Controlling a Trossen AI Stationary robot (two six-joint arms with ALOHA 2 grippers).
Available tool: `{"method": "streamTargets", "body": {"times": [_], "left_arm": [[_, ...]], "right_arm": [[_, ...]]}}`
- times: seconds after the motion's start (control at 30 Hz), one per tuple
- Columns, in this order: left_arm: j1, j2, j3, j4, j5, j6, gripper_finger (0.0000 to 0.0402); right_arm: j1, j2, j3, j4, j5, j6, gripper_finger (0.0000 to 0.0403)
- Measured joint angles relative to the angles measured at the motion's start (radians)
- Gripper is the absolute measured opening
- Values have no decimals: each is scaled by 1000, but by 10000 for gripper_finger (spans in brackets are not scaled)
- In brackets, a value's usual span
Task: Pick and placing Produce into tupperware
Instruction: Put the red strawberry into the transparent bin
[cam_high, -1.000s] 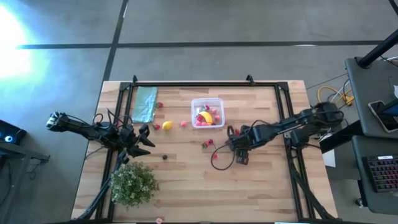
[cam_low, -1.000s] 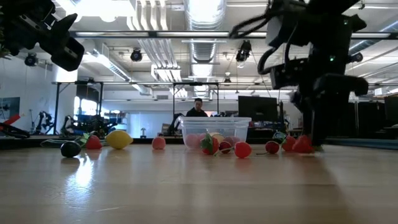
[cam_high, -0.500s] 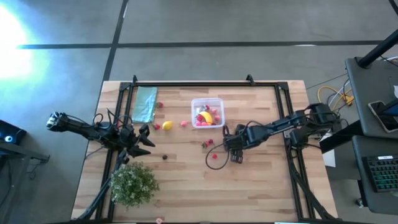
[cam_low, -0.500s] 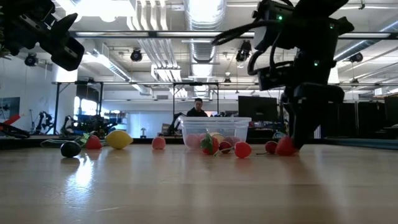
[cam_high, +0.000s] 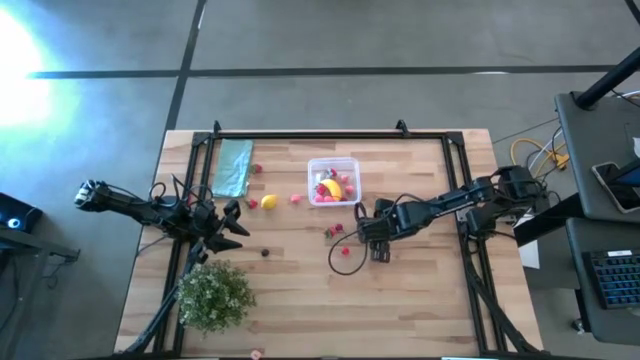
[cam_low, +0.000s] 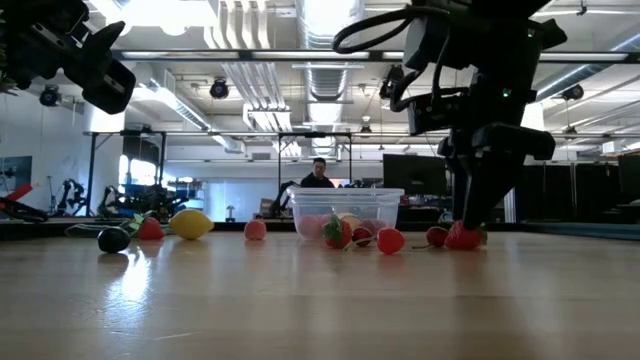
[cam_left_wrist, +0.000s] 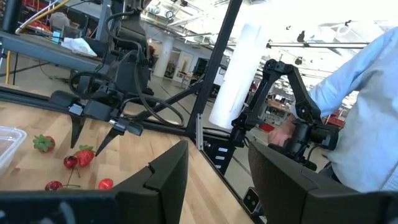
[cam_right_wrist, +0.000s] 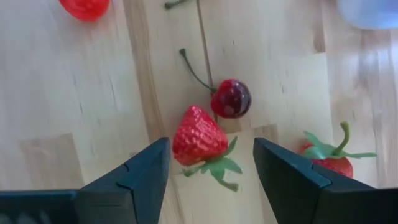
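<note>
I hold the right pincer (cam_right_wrist: 208, 180) open astride a strawberry (cam_right_wrist: 198, 138) lying loose on the worktop (cam_high: 420, 300), near the tupperware (cam_high: 333, 181). Strawberry's long axis runs roughly along the jaw gap. Left pincer (cam_high: 238, 224) waits, slightly parted, empty.

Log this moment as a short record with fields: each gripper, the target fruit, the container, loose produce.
right gripper: open, low over the table, straddling a strawberry
strawberry: lying on the wood between the fingers, not gripped, cherry just beyond it
left gripper: open, empty, waiting near the bush
tupperware: already holds a banana and red pieces
loose produce: lemon, dark piece
</note>
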Motion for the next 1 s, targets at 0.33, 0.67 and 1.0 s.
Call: {"method": "streamTargets", "body": {"times": [0.33,0.67,1.0], "left_arm": [[0,0,0,0,1,0,155],[0,0,0,0,3,0,155],[0,0,0,0,3,0,155]], "right_arm": [[0,45,-20,101,-20,-49,224],[0,54,-20,56,-17,-57,215],[0,54,-21,41,-18,-33,148]]}}
